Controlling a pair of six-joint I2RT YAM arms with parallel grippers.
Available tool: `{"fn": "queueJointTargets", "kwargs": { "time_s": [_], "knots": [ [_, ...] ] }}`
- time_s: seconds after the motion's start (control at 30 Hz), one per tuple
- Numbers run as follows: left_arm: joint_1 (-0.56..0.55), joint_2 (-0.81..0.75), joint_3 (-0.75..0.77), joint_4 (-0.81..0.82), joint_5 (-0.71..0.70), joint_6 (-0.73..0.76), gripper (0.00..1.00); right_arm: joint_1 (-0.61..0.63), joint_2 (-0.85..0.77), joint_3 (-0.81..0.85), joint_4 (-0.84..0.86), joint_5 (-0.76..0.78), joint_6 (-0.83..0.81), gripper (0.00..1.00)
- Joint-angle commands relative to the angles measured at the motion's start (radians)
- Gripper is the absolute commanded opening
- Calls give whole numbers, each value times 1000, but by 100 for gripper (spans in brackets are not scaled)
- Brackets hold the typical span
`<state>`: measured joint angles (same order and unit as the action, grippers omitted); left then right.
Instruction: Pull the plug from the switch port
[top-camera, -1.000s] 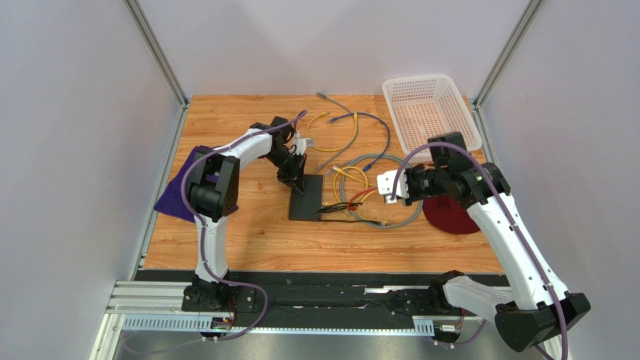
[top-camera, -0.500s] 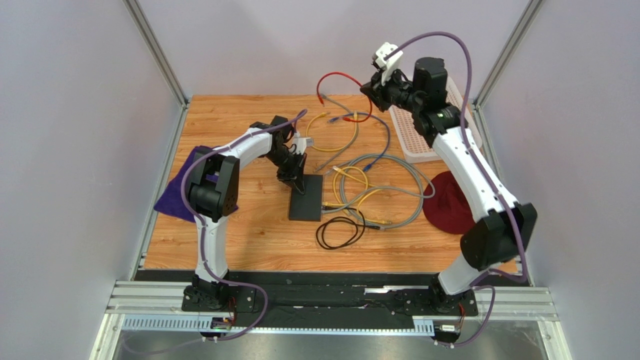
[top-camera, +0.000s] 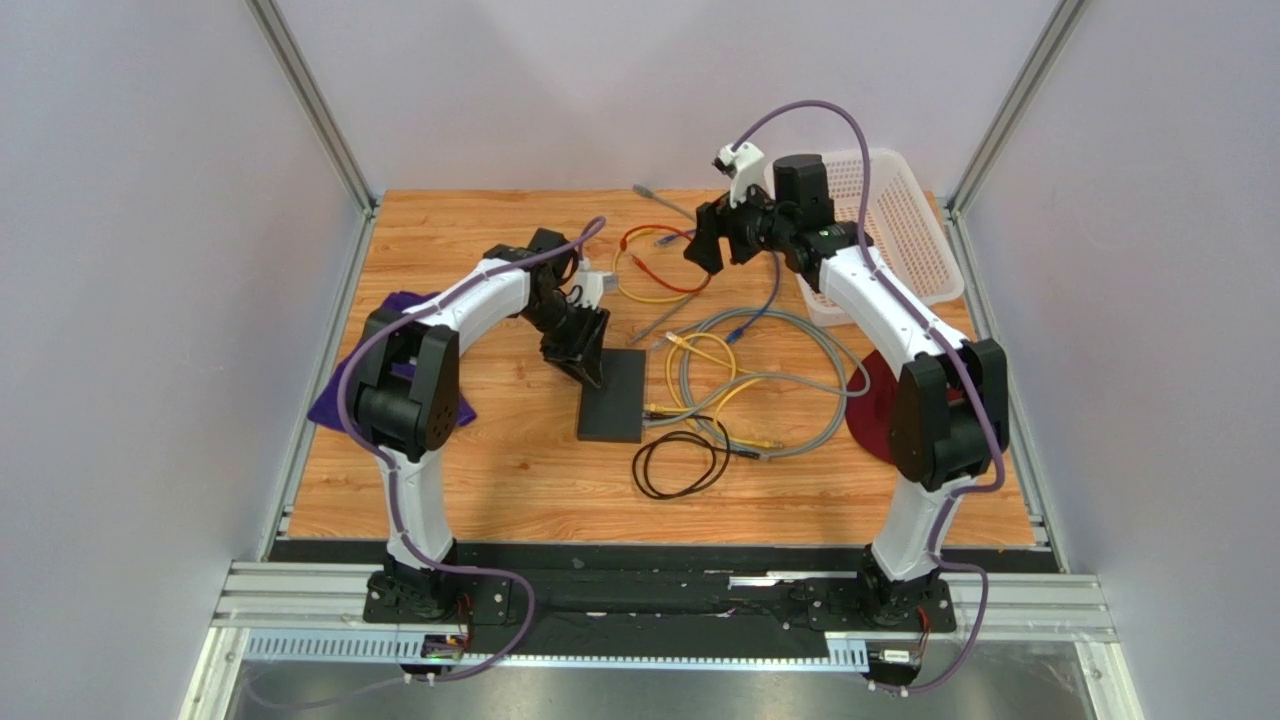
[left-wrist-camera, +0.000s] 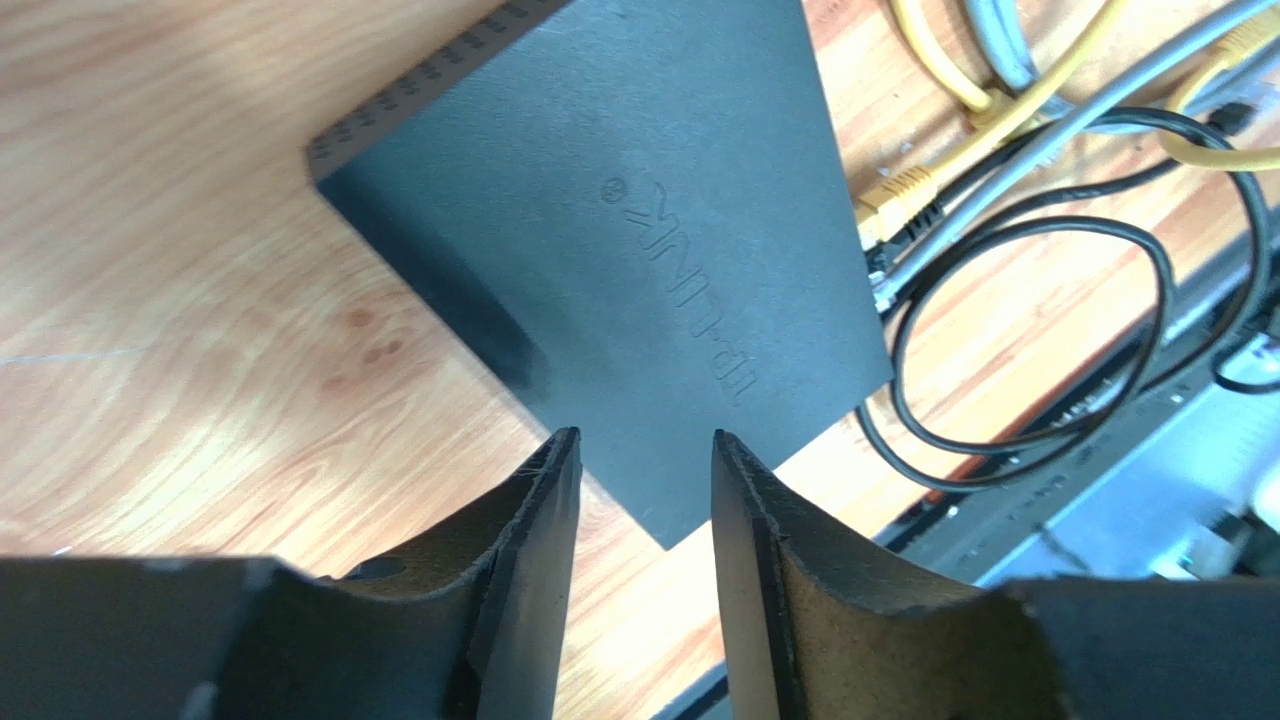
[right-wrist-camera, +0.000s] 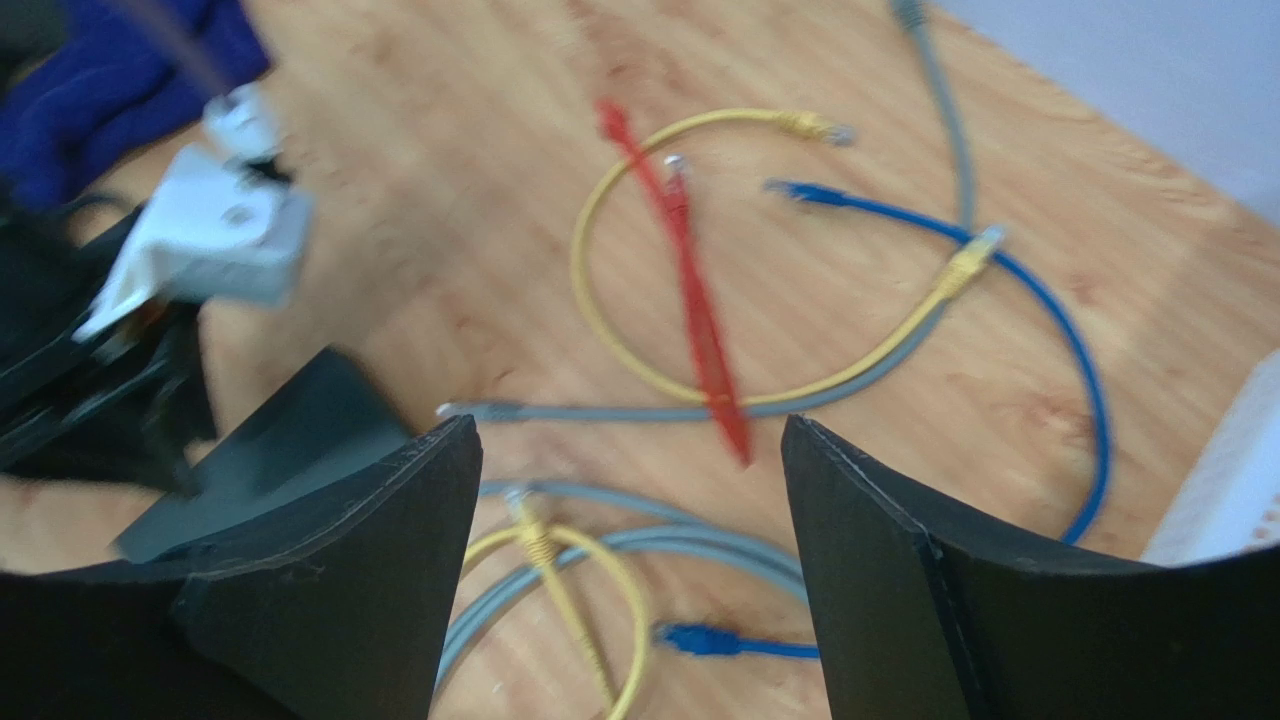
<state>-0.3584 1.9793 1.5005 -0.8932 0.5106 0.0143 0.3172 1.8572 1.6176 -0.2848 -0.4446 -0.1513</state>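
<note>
The switch (top-camera: 613, 395) is a flat black box lying on the wooden table; in the left wrist view the switch (left-wrist-camera: 631, 225) has yellow, grey and black cables at its right edge. My left gripper (top-camera: 583, 348) hovers over its far end, and the left gripper (left-wrist-camera: 643, 450) is open with nothing between the fingers. The red cable (top-camera: 672, 233) is falling loose above the far side of the table, its plug (right-wrist-camera: 609, 117) free of the switch. Above the red cable (right-wrist-camera: 694, 308), my right gripper (top-camera: 702, 248) is wide open and empty; in the right wrist view the right gripper (right-wrist-camera: 631, 435) shows cables on the wood between its fingers.
Yellow (right-wrist-camera: 601, 285), blue (right-wrist-camera: 1052, 315) and grey (top-camera: 781, 383) cables sprawl right of the switch. A black cable loop (top-camera: 679, 462) lies near its front. A white basket (top-camera: 887, 218) stands back right, with a dark red cloth (top-camera: 879, 420) nearer and a purple cloth (top-camera: 349, 393) at the left.
My right gripper carried the red cable from the switch up to the far side, came down and opened; the cable is now falling towards the table. My left gripper opened.
</note>
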Motion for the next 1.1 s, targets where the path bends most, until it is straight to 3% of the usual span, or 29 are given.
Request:
{"fn": "queueJointTargets", "kwargs": {
  "time_s": [0.0, 0.07, 0.17, 0.4, 0.53, 0.57, 0.67, 1.07],
  "knots": [
    [4, -57, 10, 11, -63, 30, 47, 10, -92, -73, -129, -288, -1, 74],
    [4, -56, 21, 2, -67, 29, 47, 13, -84, -140, -143, -442, 22, 72],
    [4, -48, 29, -15, -60, 29, 47, 43, -64, -197, -172, -496, -52, 73],
    [27, -34, 14, -39, -8, 13, 47, 54, 180, -55, -404, -626, -113, 71],
    [52, -28, 35, -44, 92, 32, 32, 85, 298, 31, -493, -594, -168, 70],
    [52, -24, 43, -58, 127, 41, 19, 103, 322, 39, -504, -583, -175, 69],
    [50, -2, 52, -56, 230, 39, 1, 121, 339, 28, -496, -571, -180, 67],
    [32, 116, 30, -24, 172, -5, 0, 140, 438, 73, -548, -525, -212, 61]
  ]
}}
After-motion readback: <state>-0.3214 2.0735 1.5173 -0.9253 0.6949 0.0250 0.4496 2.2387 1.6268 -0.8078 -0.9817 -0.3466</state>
